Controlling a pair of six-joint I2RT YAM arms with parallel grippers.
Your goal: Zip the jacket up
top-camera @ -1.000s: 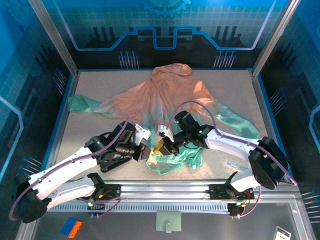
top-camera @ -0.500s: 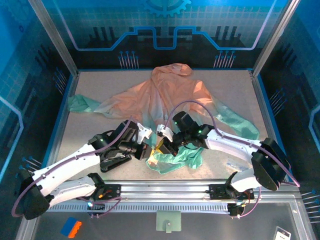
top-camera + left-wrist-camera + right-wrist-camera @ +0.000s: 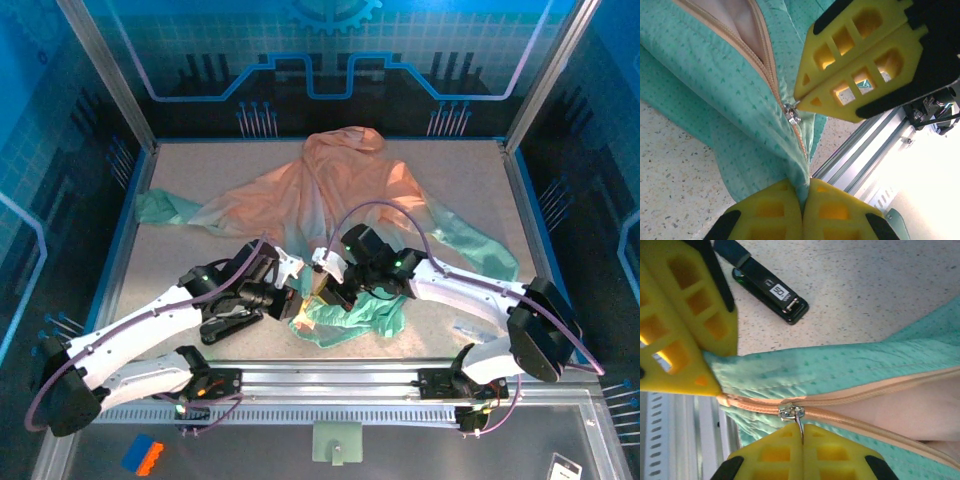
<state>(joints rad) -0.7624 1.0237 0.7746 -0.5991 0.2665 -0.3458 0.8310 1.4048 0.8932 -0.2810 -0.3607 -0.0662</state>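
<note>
Two grips are noted at the bottom of the zip. The jacket [image 3: 345, 185] is spread on the table [image 3: 200, 165], hood to the far side, mint hem bunched near the near edge between the arms. The left gripper [image 3: 802, 202] is closed on the hem fabric just below the zip's end. The right gripper [image 3: 801, 435] is pinched on the thin metal pull tab of the slider [image 3: 789, 412], which sits low on the orange zipper tape [image 3: 865, 394]. Beyond the slider the two tapes are parted.

Risks, as judged:
- The tab is held at the fingertip edges alone, so it could be lost if pulled off the line of the teeth.
- Loose crinkly fabric beside the slider could be drawn in and jammed.
- If the hem is tugged from the left fingers, tension would be lost and the cloth merely dragged.

Not made out:
- Whether both tape ends are seated in the slider cannot be told, as that spot is covered by the left fingers.
- From above, the contact point is masked by the wrists.
- A black tool [image 3: 767, 287] is partly covered.
</note>
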